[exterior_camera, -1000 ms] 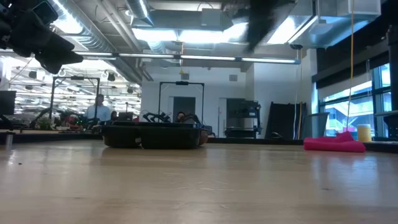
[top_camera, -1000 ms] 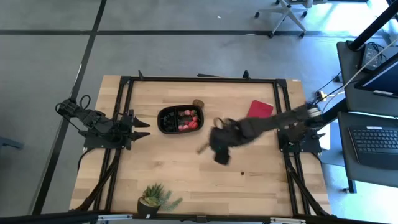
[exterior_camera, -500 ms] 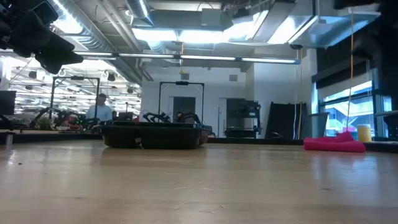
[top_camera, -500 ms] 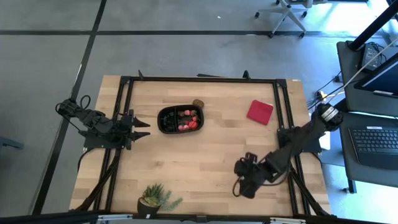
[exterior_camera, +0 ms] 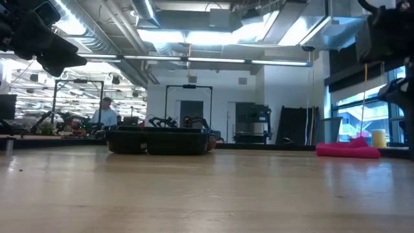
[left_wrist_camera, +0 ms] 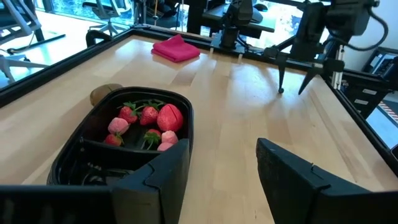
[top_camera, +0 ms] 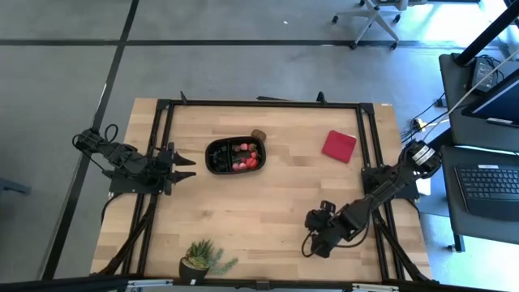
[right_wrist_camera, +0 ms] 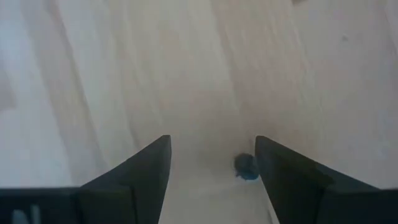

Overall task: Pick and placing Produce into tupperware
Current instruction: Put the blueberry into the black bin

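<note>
The right pincer (top_camera: 311, 243) has swung away from beside the black tray (top_camera: 212, 156) and now hangs low over the near right part of the worktop (top_camera: 243, 211), having only settled a touch in the last half second. Its fingers stand apart with nothing between them. Straight under it, in the gap between the two fingers, sits one small dark blue berry (right_wrist_camera: 246, 166) on the bare wood. My guess is that this stray piece is what it has come for, so a fresh pick looks to be starting and the drop and squeeze are not yet done.

The tray lies well off from that pincer, across the worktop toward the far left. It already holds a cluster of red strawberries (left_wrist_camera: 149, 121) with green tops and some paler pink bits in one compartment. A brown round piece (left_wrist_camera: 104, 93) rests just outside it, touching the far wall.

The left pincer (left_wrist_camera: 217, 177) waits at the left edge, open and empty, with the tray right in front of it.
</note>
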Robot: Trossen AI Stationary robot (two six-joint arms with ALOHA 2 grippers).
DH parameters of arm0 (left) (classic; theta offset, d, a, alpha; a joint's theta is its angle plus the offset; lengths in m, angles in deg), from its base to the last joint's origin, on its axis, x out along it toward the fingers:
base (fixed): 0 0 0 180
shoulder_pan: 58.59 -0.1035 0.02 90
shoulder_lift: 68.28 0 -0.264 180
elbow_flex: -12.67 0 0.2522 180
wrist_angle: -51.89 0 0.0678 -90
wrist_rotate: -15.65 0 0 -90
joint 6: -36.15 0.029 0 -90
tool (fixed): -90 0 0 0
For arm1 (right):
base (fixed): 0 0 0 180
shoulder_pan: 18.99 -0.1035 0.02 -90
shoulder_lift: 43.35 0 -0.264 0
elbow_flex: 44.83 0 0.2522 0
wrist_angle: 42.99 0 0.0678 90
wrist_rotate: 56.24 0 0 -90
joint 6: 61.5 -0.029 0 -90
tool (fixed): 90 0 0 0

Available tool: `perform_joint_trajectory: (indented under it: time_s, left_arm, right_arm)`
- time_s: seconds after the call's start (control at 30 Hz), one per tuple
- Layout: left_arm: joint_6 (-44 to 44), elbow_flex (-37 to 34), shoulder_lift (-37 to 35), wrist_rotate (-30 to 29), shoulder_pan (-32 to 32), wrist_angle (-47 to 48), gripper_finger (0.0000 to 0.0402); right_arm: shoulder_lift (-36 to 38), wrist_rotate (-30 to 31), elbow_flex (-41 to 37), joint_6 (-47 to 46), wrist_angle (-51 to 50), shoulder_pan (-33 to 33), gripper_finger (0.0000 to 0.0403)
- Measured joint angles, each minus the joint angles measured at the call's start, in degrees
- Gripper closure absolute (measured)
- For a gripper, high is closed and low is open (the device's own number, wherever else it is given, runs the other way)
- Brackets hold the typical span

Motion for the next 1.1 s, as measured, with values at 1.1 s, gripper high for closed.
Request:
perform_joint_trajectory:
  time_s: [1.1]
  left_arm:
    - [1.1,0.0,0.0,-1.1,0.0,0.0,0.0223]
  right_arm:
    - [-2.2,-1.4,0.0,0.2,-4.8,0.0,0.0268]
